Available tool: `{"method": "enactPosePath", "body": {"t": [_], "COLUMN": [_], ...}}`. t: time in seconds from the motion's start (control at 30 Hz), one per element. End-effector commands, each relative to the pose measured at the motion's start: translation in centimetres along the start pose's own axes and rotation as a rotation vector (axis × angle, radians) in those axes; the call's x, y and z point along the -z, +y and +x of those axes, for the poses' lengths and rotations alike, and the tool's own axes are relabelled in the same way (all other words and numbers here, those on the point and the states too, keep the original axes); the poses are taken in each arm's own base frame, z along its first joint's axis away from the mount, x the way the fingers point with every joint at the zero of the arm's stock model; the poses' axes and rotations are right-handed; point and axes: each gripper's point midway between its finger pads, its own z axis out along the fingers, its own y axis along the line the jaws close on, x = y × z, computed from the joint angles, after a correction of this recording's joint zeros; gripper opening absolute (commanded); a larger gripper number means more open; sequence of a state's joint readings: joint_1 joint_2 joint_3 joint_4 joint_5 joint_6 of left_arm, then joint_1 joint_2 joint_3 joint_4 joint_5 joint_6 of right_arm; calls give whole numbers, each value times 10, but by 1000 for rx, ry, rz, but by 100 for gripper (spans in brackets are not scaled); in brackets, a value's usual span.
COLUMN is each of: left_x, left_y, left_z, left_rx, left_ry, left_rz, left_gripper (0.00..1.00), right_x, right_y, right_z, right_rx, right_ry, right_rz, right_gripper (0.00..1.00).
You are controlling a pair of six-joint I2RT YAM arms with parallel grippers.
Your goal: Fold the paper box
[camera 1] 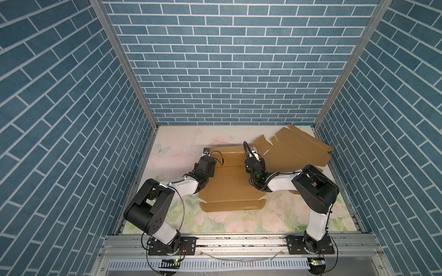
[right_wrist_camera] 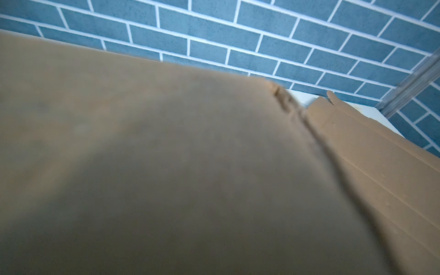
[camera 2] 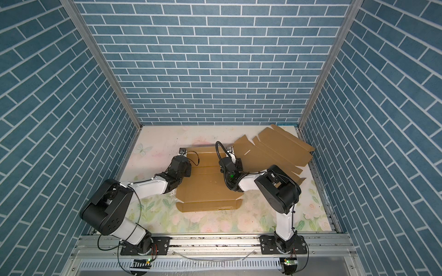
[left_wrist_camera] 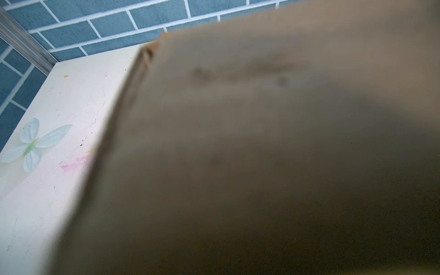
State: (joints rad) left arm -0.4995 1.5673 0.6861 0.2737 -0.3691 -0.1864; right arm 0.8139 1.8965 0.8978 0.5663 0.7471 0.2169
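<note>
The paper box [camera 1: 229,188] [camera 2: 205,188] is a brown cardboard blank with its far panel raised, lying in the middle of the table. Its near flap is creased at the front. My left gripper [camera 1: 211,158] [camera 2: 186,158] is at the left edge of the box's far panel, and my right gripper [camera 1: 254,158] [camera 2: 232,158] is at its right edge. In both wrist views blurred cardboard [left_wrist_camera: 262,142] [right_wrist_camera: 166,142] fills most of the picture and hides the jaws. Both grippers are shut, with the far panel of the box at their jaws.
A second cardboard blank [camera 1: 299,150] [camera 2: 279,148] [right_wrist_camera: 381,154] lies at the back right, against the right wall. The floral table top [camera 1: 181,143] is bounded by blue brick walls on three sides. A butterfly print [left_wrist_camera: 31,145] marks the back left.
</note>
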Motion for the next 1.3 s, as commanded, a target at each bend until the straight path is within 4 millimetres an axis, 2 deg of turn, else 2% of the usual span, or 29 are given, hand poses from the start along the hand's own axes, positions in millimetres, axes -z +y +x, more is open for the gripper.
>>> {"method": "enactPosePath", "body": {"t": [0.0, 0.07, 0.13, 0.23, 0.37, 0.47, 0.57, 0.63, 0.67, 0.77, 0.93, 1.07, 1.27], "left_x": [-3, -3, -3, -3, -3, -2, 0, 1, 2, 4, 11, 17, 23], "left_y": [-5, -5, -5, -5, -6, -5, -4, -3, -4, -3, -9, -17, -29], "left_z": [19, 18, 19, 19, 19, 20, 17, 20, 11, 6, -4, -10, -12], "left_rx": [-49, -49, -50, -50, -52, -54, -53, -62, -61, -72, -96, -129, -174], "left_ry": [74, 74, 75, 76, 77, 80, 75, 86, 75, 83, 118, 165, 239], "left_rz": [25, 26, 25, 26, 28, 27, 28, 22, 23, 21, 57, 105, 173], "left_gripper": [0, 0, 0, 0, 0, 0, 0, 0, 0, 0, 0, 0, 0], "right_x": [-2, -1, 1, 8, 23, 36, 47, 53, 59, 75, 95, 105, 112], "right_y": [-5, 0, 5, 9, 11, 6, -9, -21, -26, -35, -37, -24, 17], "right_z": [14, 14, 11, 3, -15, -24, -31, -34, -39, -52, -66, -78, -89], "right_rx": [82, 75, 68, 52, 26, 51, 72, 92, 111, 246, 484, 595, 685], "right_ry": [48, 57, 64, 78, 79, 100, 125, 153, 156, 157, 207, 222, 252], "right_rz": [74, 43, 2, -67, -174, -221, -243, -278, -302, -355, -438, -522, -661], "right_gripper": [0, 0, 8, 29, 50, 63, 71, 73, 73, 73, 73, 74, 75]}}
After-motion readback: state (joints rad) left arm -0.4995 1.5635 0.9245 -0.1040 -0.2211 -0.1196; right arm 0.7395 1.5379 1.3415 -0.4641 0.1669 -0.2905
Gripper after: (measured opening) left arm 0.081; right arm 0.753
